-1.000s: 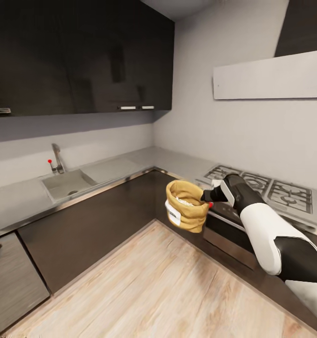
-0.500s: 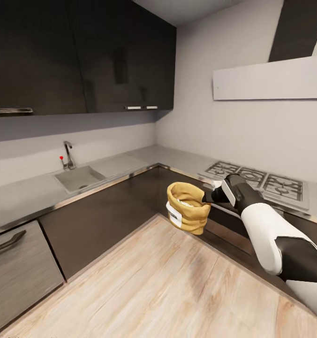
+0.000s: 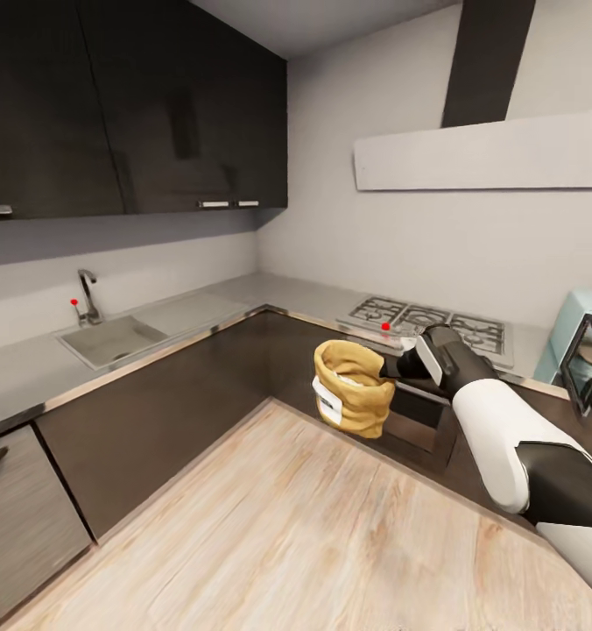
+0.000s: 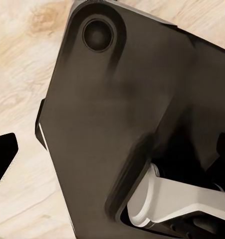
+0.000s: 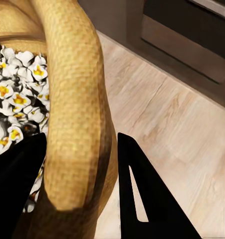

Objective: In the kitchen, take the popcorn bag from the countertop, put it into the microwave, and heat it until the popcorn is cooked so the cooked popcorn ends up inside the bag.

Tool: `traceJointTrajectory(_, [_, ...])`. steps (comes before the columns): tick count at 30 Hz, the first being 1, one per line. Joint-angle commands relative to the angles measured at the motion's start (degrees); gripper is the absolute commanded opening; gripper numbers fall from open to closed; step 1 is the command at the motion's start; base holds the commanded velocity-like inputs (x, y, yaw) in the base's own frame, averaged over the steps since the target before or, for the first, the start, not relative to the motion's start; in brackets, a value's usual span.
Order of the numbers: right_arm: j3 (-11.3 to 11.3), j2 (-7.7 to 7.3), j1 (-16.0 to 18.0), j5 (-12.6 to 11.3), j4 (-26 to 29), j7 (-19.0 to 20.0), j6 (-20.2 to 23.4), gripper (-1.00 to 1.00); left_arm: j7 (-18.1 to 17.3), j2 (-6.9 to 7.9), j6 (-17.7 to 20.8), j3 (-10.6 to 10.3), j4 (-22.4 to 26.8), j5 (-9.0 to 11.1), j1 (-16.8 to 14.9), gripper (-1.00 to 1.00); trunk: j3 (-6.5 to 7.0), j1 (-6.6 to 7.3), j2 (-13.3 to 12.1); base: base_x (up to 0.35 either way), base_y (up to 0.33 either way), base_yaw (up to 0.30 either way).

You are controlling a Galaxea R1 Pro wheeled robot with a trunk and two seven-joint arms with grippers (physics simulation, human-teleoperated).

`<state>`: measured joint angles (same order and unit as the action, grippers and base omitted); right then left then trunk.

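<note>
1. Popcorn bag: tan burlap sack with a rolled rim, carried in mid-air above the wooden floor, in front of the gas hob. It is kept roughly upright, mouth up, presumably so the contents stay in during transport.
2. Right gripper: pinching the bag's rolled rim. In the right wrist view one finger sits inside the mouth and the other outside, with the rim between them.
3. Popcorn: white puffed pieces with yellow centres, lying inside the bag.
4. Label: white patch on the bag's side; any printing is too small to read.
5. Microwave: pale mint-blue box on the tabletop, to the right of the hob, with its door apparently swung open. The bag is well apart from it.
6. Left gripper: the left wrist view shows dark robot bodywork over the floor; I cannot tell how its fingers stand.
7. Sink and faucet: set in the left run of the tabletop; no brand marks legible anywhere.
</note>
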<state>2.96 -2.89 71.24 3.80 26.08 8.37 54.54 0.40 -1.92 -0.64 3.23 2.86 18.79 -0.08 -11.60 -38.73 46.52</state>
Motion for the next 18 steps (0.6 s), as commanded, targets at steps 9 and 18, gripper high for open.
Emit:
traceJointTrajectory(9, [0.21,-1.0,0.04,0.41,-0.22,0.34,0.21,-1.0,0.04,-0.02,-0.07,0.3,0.03,0.14,-0.01,1.0,0.23,-0.01,0.06,0.0,0.0,-0.263])
traceJointTrajectory(18, [0.2,-2.47,0.04,0.34,-0.32,0.34,0.21,-1.0,-0.43,0.06,-0.07,0.12,0.03,-0.07,-0.01,1.0,0.55,-0.01,0.06,0.0,0.0,-0.263])
